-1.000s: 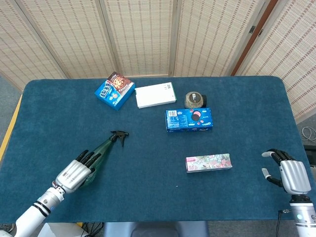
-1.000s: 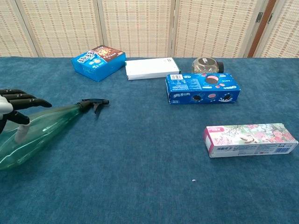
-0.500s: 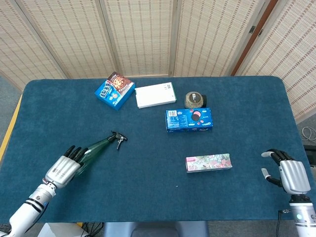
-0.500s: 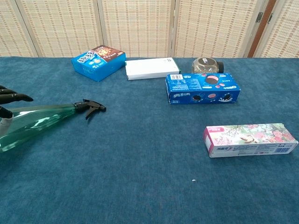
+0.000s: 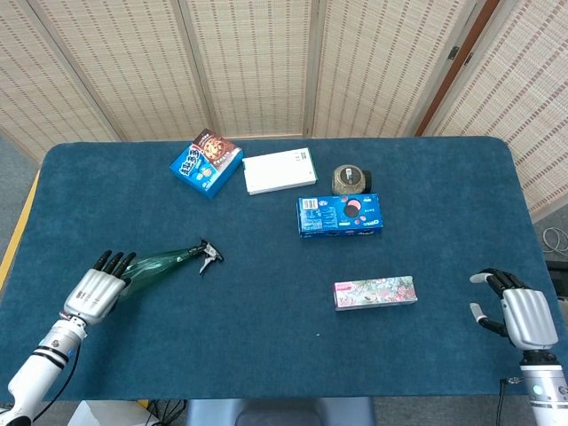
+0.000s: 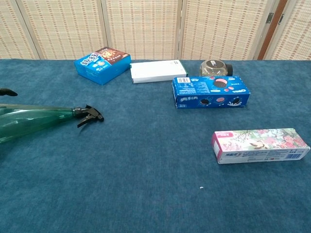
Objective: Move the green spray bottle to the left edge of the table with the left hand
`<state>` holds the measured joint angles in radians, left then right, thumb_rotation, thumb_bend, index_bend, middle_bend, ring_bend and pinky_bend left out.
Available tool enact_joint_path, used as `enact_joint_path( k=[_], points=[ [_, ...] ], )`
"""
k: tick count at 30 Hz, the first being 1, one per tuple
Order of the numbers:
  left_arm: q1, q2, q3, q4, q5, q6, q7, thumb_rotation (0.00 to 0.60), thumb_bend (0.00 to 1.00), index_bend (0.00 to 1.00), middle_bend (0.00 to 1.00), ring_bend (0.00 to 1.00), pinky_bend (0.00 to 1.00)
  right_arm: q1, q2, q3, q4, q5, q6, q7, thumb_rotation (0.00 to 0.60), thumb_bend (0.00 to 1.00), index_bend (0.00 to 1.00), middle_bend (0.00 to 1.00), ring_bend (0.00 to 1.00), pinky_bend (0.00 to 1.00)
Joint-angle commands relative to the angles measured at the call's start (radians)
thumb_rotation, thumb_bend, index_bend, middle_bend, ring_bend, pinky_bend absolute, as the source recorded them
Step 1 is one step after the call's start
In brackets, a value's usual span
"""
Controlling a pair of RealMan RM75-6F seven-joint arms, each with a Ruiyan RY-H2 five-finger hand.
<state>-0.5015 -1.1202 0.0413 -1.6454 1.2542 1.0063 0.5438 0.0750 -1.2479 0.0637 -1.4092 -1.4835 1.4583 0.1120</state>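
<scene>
The green spray bottle (image 5: 160, 263) lies nearly level at the table's left side, its black trigger head (image 5: 209, 255) pointing right. My left hand (image 5: 93, 288) holds its fat base end, fingers stretched over it, close to the table's left edge (image 5: 19, 244). In the chest view the bottle (image 6: 34, 121) runs off the left border and only a dark fingertip (image 6: 6, 91) shows. My right hand (image 5: 519, 312) rests open and empty at the table's near right corner, far from the bottle.
At the back stand a blue snack box (image 5: 206, 163), a white box (image 5: 280, 170) and a round jar (image 5: 351, 179). A blue cookie box (image 5: 339, 215) and a floral box (image 5: 374, 292) lie right of centre.
My left hand has moved left and slightly away from me, taking the bottle with it. The bottle has swung from a diagonal to nearly level. The right hand has not moved.
</scene>
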Motion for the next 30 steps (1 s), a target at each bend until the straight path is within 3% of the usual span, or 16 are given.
enact_joint_path(
  k=[1,9,12,15,17,20,23,26,30],
  points=[
    [0.005,0.0,-0.006,0.001,0.001,0.009,-0.018,0.6,1.0,0.45,0.02,0.0,0.0,0.0,0.0,0.0,0.001,0.001,0.0,0.0,0.6,0.24,0.4,0.37,0.32,0.52],
    [0.021,0.036,-0.012,-0.089,0.067,0.05,-0.11,0.6,1.0,0.48,0.05,0.0,0.0,0.0,0.003,0.004,-0.003,0.0,0.006,-0.001,0.6,0.24,0.4,0.37,0.32,0.52],
    [0.03,0.049,-0.021,-0.123,0.114,0.076,-0.205,0.6,1.0,0.61,0.19,0.08,0.06,-0.002,0.005,0.005,-0.005,0.001,0.008,0.0,0.6,0.24,0.4,0.37,0.32,0.52],
    [0.037,0.053,-0.031,-0.139,0.153,0.108,-0.248,0.6,0.99,0.64,0.29,0.15,0.1,-0.003,0.007,0.006,-0.006,0.002,0.01,0.0,0.6,0.24,0.4,0.37,0.32,0.52],
    [0.042,0.044,-0.041,-0.144,0.159,0.129,-0.251,0.6,0.88,0.63,0.3,0.16,0.1,-0.004,0.008,0.007,-0.006,0.002,0.012,0.001,0.6,0.24,0.4,0.37,0.32,0.52],
    [0.052,0.018,-0.064,-0.155,0.134,0.162,-0.234,0.6,0.49,0.58,0.36,0.2,0.16,-0.006,0.012,0.01,-0.007,0.003,0.019,0.005,0.6,0.24,0.4,0.37,0.32,0.52],
    [0.06,-0.011,-0.091,-0.176,0.065,0.185,-0.18,0.6,0.27,0.52,0.42,0.25,0.23,-0.009,0.021,0.017,-0.011,0.004,0.032,0.009,0.6,0.24,0.4,0.37,0.32,0.52],
    [0.058,-0.039,-0.123,-0.205,-0.029,0.194,-0.127,0.6,0.19,0.46,0.42,0.25,0.24,-0.01,0.034,0.023,-0.017,0.005,0.039,0.01,0.6,0.24,0.4,0.37,0.32,0.52],
    [0.045,-0.074,-0.171,-0.238,-0.139,0.2,-0.111,0.6,0.16,0.4,0.37,0.25,0.24,-0.01,0.058,0.03,-0.029,0.004,0.046,0.005,0.6,0.24,0.4,0.37,0.32,0.52]
  ],
)
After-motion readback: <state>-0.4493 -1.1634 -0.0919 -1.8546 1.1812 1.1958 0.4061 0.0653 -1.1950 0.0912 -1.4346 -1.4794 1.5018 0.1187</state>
